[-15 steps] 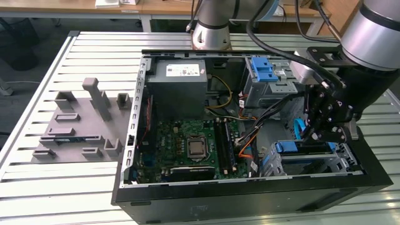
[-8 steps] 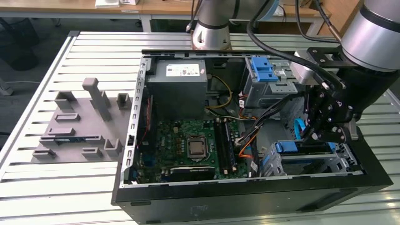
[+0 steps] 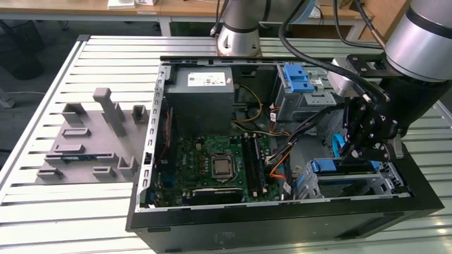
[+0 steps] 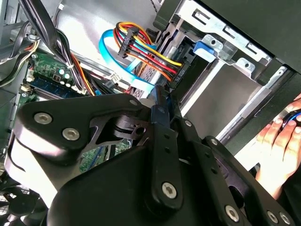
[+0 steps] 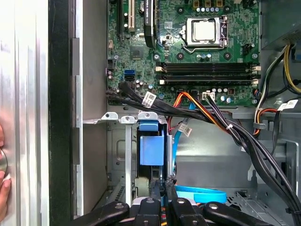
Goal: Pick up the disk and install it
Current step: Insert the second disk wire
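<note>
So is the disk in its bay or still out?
In: the disk sits inside the bay, the gripper right above it.

Open computer case [image 3: 211, 222] on slatted table [image 3: 42, 222] — gripper [image 3: 367, 154] inside drive bay

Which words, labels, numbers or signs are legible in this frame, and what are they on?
No text can be read.
White sticker on the power supply: print too small to read.
White cable tags: print blurred, unreadable.
Markings on the motherboard: too small to read.

Silver arm [image 3: 427, 37], black screwed claw [image 3: 367, 151], black cables
</note>
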You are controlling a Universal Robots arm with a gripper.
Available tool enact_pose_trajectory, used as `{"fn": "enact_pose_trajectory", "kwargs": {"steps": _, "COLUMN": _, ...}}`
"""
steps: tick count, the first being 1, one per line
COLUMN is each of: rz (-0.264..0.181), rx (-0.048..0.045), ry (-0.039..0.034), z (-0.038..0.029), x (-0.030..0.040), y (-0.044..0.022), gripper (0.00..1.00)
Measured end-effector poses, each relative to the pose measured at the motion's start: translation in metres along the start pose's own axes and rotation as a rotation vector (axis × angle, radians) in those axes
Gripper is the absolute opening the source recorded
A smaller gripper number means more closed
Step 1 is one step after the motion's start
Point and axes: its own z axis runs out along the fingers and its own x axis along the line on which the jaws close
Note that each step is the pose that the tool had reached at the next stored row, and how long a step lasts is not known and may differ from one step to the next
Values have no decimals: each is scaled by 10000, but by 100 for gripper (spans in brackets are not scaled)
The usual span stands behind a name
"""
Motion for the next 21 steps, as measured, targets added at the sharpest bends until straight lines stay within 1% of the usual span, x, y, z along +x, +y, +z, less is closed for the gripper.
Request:
{"fn": "enact_pose_trajectory", "kwargs": {"steps": 8, "rz": 1, "rx": 0, "ry": -3, "z": 11, "x": 5, "y": 0, "gripper": 16}}
{"fn": "enact_pose_trajectory", "kwargs": {"steps": 10, "rz": 0, "rx": 1, "ry": -13, "z": 17, "x": 7, "y": -2, "gripper": 16}}
{"fn": "enact_pose_trajectory", "kwargs": {"steps": 16, "rz": 0, "rx": 0, "ry": 0, "z": 14, "x": 8, "y": -8, "gripper": 16}}
{"fn": "enact_pose_trajectory", "kwargs": {"steps": 21, "rz": 0, "rx": -1, "ry": -2, "z": 34, "x": 11, "y": -17, "gripper": 16}}
